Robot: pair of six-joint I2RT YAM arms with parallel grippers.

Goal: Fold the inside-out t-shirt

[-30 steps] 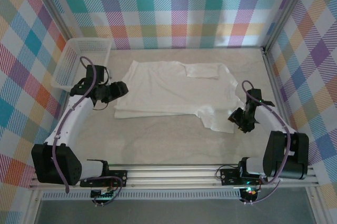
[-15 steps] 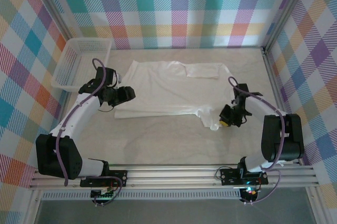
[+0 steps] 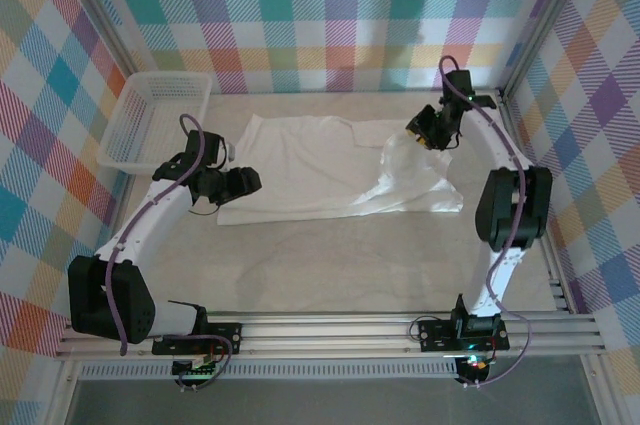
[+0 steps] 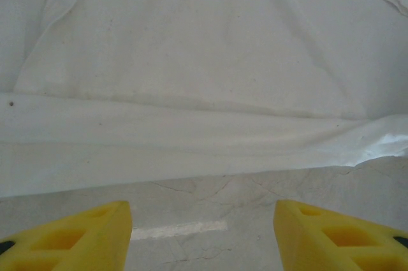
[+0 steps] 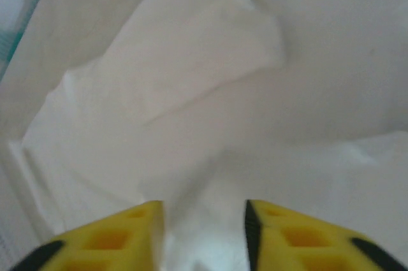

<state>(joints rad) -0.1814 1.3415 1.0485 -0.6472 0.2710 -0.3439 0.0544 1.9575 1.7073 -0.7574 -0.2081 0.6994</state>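
Plaid walls (image 3: 330, 15) ring the surface (image 3: 330, 265) where the white t-shirt (image 3: 310, 170) lies centred. Right tool (image 3: 420, 133), having let go of its cloth, has carried the near-right flap to the far side, starting a fold; left tool (image 3: 250, 182) gapes beside its hem.

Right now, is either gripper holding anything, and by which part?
The right gripper holds nothing, its fingers apart above the t-shirt's right side; left gripper holds nothing.

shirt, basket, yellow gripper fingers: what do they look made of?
T-shirt: thin soft cloth, matte; it creases and drapes limp below the right gripper. Basket: likely rigid white plastic, open lattice walls. Fingers: yellow, matte, moulded pockets; plastic or rubber, can't tell.
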